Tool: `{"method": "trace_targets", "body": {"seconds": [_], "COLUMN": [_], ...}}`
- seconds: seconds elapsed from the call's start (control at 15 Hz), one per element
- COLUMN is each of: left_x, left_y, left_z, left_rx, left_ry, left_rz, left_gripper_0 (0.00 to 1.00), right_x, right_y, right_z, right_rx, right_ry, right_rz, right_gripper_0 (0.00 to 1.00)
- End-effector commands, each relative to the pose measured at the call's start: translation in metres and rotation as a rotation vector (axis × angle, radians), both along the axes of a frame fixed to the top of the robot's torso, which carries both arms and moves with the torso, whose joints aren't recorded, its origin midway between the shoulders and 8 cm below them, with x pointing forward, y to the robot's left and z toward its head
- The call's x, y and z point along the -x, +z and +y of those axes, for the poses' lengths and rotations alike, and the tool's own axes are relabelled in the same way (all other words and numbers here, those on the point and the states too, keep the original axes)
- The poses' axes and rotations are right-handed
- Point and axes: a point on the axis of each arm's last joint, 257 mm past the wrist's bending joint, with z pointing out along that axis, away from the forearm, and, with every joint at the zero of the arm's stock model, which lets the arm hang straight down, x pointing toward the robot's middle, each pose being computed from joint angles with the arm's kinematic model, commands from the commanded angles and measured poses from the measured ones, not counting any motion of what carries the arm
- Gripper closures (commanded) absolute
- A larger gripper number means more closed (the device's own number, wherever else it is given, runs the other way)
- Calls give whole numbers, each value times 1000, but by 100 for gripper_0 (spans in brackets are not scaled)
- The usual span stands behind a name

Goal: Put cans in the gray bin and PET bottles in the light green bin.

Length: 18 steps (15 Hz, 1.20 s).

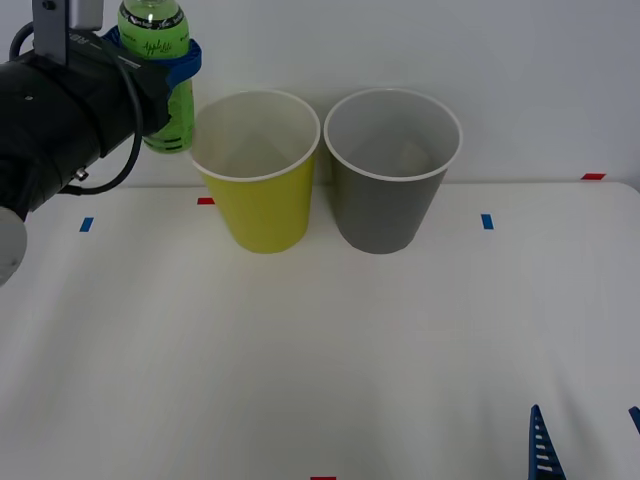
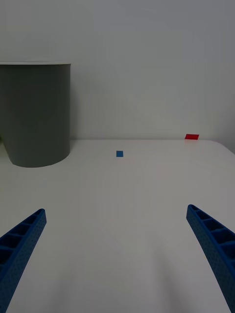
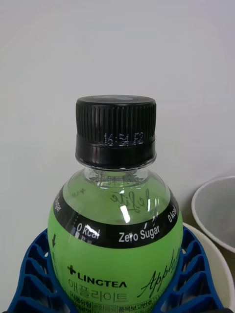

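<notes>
- Green clear-plastic PET bottle with a black ribbed screw cap [image 1: 158, 60] is held up off the white table [image 1: 320, 360] at the far left, just left of the lime-yellow round tapered bin with a white rim [image 1: 258, 180] and a little above its rim.
- Left claw [image 1: 150, 60] is clamped on the bottle, its blue ribbed fingers [image 3: 29, 274] wrapping the labelled belly below the shoulder.
- Judging by its looks, the bottle is light, thin-walled and smooth, so it may dent or slip; the wide belly is the sound place to hold, not the narrow neck.
- Dark gray round tapered bin with a white rim [image 1: 390, 190] stands touching or just right of the lime one.
- Right claw [image 2: 117, 254] waits spread wide, low at the near right, holding nothing.
- Count: one bottle, two bins, no cans seen.
</notes>
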Motion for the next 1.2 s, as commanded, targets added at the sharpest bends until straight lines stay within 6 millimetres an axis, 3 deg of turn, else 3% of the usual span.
{"method": "trace_targets", "body": {"seconds": [0.07, 0.47, 0.67, 1.2], "left_x": [-26, -64, -70, -78], "left_y": [10, 18, 12, 1], "left_z": [-19, -46, -57, -58], "left_rx": [45, 94, 92, 98], "left_ry": [-26, -59, -73, -57], "left_rz": [8, 15, 15, 25], "left_gripper_0": [100, 100, 100, 100], "right_x": [0, 0, 0, 0], "right_y": [0, 0, 0, 0], "right_z": [0, 0, 0, 0], "right_rx": [0, 0, 0, 0], "right_ry": [0, 0, 0, 0], "right_rz": [0, 0, 0, 0], "right_gripper_0": [1, 1, 0, 0]}}
